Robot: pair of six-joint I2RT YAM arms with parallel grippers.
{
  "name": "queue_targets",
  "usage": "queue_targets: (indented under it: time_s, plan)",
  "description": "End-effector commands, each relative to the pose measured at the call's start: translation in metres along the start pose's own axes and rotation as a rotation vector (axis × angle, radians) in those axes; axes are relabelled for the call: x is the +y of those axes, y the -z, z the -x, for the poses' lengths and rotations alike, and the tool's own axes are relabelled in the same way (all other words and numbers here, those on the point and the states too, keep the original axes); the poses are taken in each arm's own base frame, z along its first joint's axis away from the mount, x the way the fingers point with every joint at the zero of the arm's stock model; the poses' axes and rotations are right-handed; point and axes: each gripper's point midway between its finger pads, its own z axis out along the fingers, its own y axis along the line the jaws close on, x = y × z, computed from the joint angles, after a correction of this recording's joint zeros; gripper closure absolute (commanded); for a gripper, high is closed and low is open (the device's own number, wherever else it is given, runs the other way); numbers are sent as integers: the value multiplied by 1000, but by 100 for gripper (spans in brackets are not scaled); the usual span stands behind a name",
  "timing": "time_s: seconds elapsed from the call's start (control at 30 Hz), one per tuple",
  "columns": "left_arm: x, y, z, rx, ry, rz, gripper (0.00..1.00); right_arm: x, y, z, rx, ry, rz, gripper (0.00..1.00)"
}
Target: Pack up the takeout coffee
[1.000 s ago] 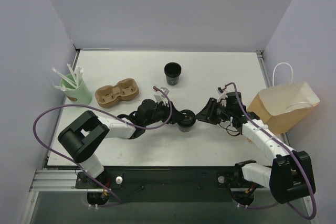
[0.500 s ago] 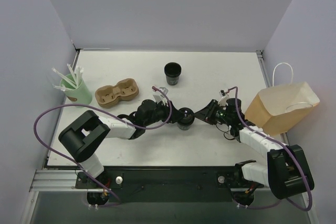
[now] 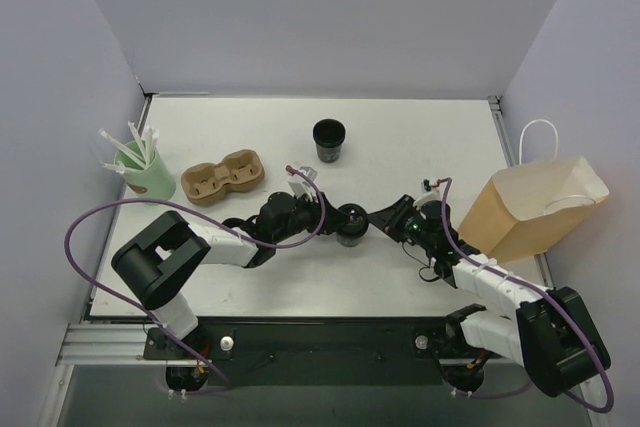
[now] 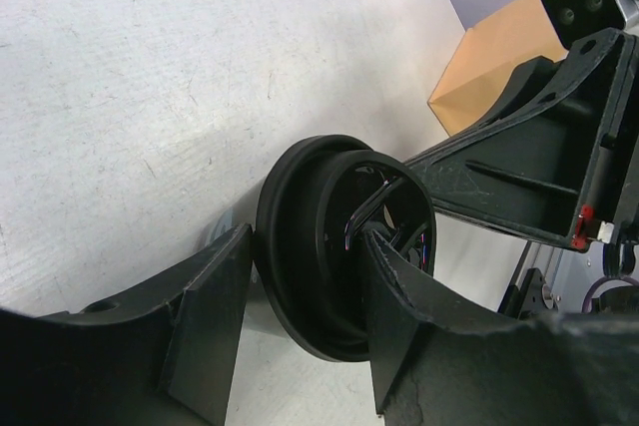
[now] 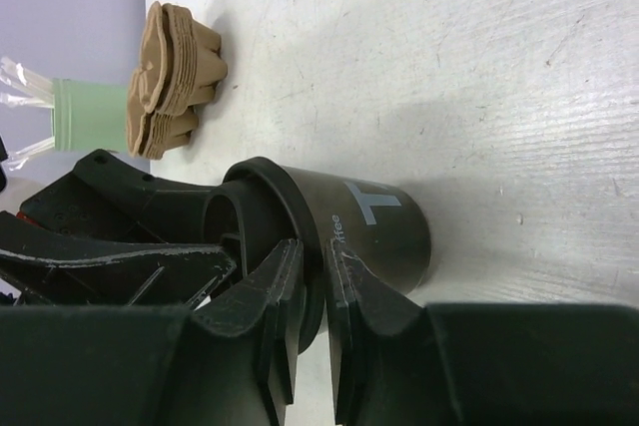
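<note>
White bench (image 3: pixel 420 137) carried takeout coffee (image 3: pixel 350 227) between both grippers: left gripper (image 4: pixel 305 286), half open, clasped it, steadying it I judged; right gripper (image 5: pixel 314 281), nearly closed, pinched its lid (image 5: pixel 285 202). Paper bag (image 3: pixel 540 207) stood behind right gripper.

Black takeout coffee (image 5: pixel 384 236), pale grey lettering, between the black left gripper (image 4: pixel 300 316) and black right gripper (image 5: pixel 315 276); right of them, a tan-brown paper bag (image 3: pixel 540 209), white handle; left, a mint-green cup (image 3: pixel 145 177), white straws (image 3: pixel 130 142), a tan pulp carrier (image 3: pixel 222 177).
</note>
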Motion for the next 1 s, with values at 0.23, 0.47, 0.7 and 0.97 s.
queue_targets:
  time_s: [0.23,0.47,0.7,0.97]
  plan:
    - [115,58,-128,546,-158,401,45,12,46,14,87,137,-82,74]
    - [105,48,-123,570,-191,340,44,23,38,42,106,194,-47,72]
    - [101,48,-122,583,-196,317,44,11,18,46,139,116,12,71]
    - [101,47,-122,596,-201,319,44,12,8,48,121,72,68,70]
